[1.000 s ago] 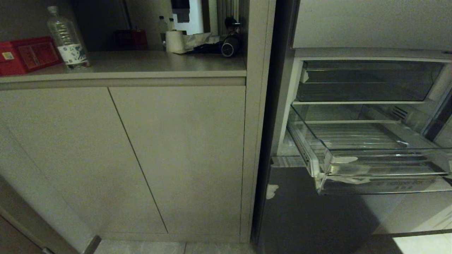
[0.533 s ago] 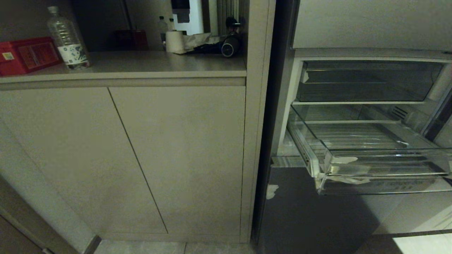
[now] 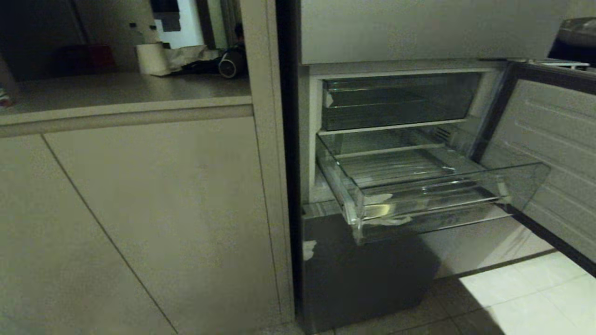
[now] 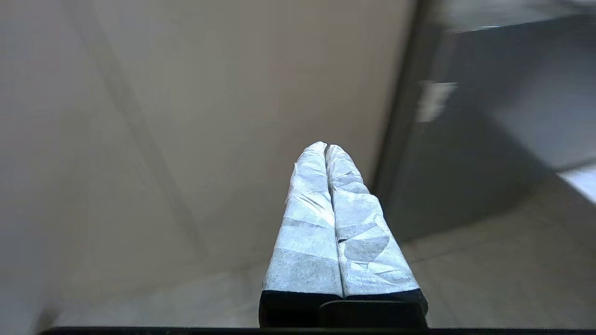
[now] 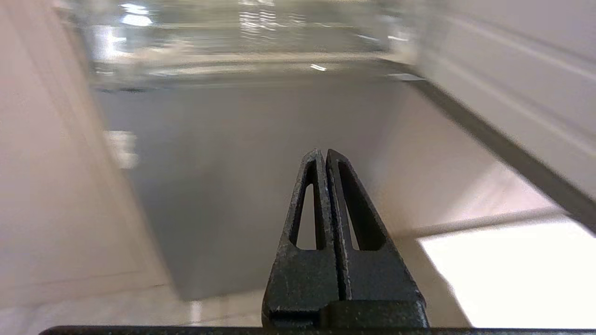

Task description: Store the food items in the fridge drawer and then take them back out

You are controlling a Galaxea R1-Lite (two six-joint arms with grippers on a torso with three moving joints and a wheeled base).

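A: Where is the fridge drawer, and which way does it run?

B: Right of centre in the head view, pulled out of the open fridge. Its long axis runs across the frame, left to right, tilting slightly up toward the right; its stepped front lip faces the camera, toward the lower part of the frame. White tape scraps sit at the left end of that lip. The ribbed floor looks bare.

A: What is around it?

B: Above it sits another clear bin, pushed in. The open fridge door stands at the right edge, its ribbed inner wall just beside the drawer's right end. Below is a dark grey front panel with a white scrap on its left edge. A beige cabinet fills the left half, and on its worktop, upper left, stands a paper roll.

A: And the fingers?

B: Neither arm shows in the head view. The left gripper, its fingers wrapped in white, is pressed together with nothing between, aimed at the cabinet front. The right gripper, bare black, is likewise closed and empty, pointing below the drawer.
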